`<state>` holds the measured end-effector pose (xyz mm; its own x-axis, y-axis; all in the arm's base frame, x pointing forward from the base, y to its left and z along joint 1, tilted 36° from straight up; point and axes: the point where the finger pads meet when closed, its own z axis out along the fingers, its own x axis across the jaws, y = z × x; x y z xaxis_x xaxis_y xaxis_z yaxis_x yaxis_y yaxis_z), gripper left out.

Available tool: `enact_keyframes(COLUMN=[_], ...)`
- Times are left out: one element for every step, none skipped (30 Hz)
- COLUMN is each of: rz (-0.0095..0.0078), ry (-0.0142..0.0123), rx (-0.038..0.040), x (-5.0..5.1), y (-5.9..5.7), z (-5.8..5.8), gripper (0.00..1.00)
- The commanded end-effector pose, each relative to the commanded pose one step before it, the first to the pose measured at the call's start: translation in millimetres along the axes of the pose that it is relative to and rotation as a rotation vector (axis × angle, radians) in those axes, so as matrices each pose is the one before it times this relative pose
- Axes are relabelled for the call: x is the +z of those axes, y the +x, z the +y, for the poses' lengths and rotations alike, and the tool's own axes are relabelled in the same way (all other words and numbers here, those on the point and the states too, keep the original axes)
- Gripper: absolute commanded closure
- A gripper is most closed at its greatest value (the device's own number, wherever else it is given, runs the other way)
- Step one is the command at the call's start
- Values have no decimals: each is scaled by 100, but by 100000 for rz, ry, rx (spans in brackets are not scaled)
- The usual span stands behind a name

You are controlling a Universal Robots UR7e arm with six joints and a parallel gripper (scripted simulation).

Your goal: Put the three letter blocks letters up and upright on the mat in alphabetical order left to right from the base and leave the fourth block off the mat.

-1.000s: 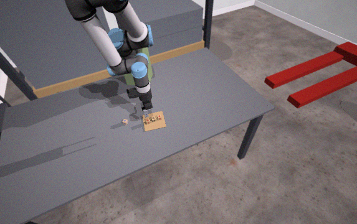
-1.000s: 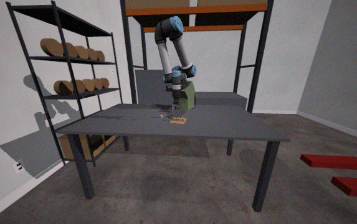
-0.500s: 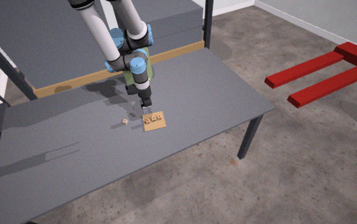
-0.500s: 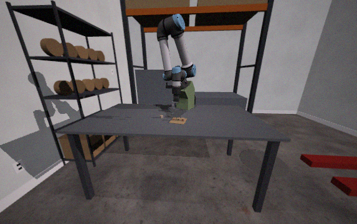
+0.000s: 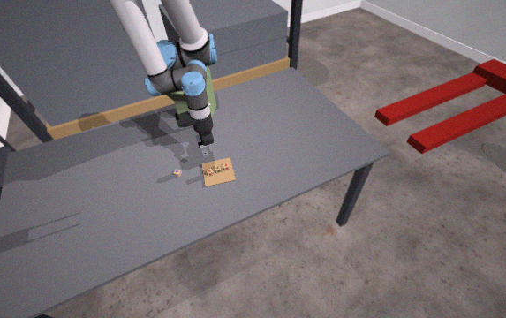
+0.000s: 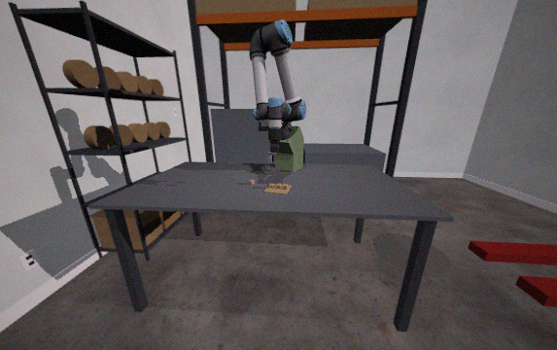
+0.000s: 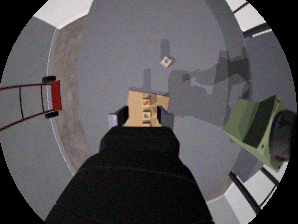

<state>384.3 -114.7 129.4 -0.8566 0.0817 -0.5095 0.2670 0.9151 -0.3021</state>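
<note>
gripper [image 5: 206,152]: fully open, holding nothing
mat [image 5: 220,177]: just below the fingertips
three blocks [image 5: 217,169]: in a row on the mat
fourth block [image 5: 177,172]: off the mat, well aside

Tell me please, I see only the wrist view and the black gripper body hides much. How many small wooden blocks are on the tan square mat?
Observer: In the top view, three blocks sit in a row across the middle of the tan square mat.
Operator: Is the gripper holding any of them?
Observer: No. The gripper is open and empty, raised above the table beside the mat's far left corner.
Operator: And the fourth small block?
Observer: The fourth block lies on the grey table, fully off the mat, to its left in the top view.
Operator: Can you read the letters?
Observer: No, they are too small in the top view.
</note>
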Motion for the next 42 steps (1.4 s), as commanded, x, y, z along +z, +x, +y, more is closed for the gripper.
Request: enact_keyframes(rz=[227,0,0,0,0,0,0,114,22,22,15,6,1,1,3,2,3,75,56,38,8,-9,0,0,-23,-3,-2,-1,0,0,0,0,0,0,0,0,0,0,0,0,0,0], ry=[-100,0,0,0,0,0,0,-44,-14,-4,3,4,5,5,3,2,0,-24,-19,-13,-3,3,0,0,7,1,1,0,0,0,0,0,0,0,0,0,0,0,0,0,0,0], rx=[-88,0,0,0,0,0,0,-21,-4,9,12,7,7,6,4,2,0,-15,-12,-8,-2,1,0,0,4,1,0,0,0,0,0,0,0,0,0,0,0,0,0,0,0,0], x=[-1364,-150,-131,-113,-95,0,0,-53,-56,-40,-27,-18,-9,-3,1,1,1,24,18,12,5,0,0,0,-3,0,0,0,0,0,0,0,0,0,0,0,0,0,0,0,0,0], y=[-46,0,0,-1,0,0,0,74,15,13,7,2,-2,-1,0,0,1,18,14,10,2,-2,0,0,-6,-1,-1,0,0,0,0,0,0,0,0,0,0,0,0,0,0,0], z=[44,0,0,0,0,0,0,30,7,0,-5,-6,-6,-6,-4,-3,-1,10,8,5,2,-1,0,0,-2,0,0,0,0,0,0,0,0,0,0,0,0,0,0,0,0,0], gripper=[0,0,0,0,0,0,0,0,0,0,0,0,0,0,0,0,0,0,0,0,0,0,0,0,0,0,0,0,0,0,0,0,0,0,0,0,0,0,0,0,0,0])
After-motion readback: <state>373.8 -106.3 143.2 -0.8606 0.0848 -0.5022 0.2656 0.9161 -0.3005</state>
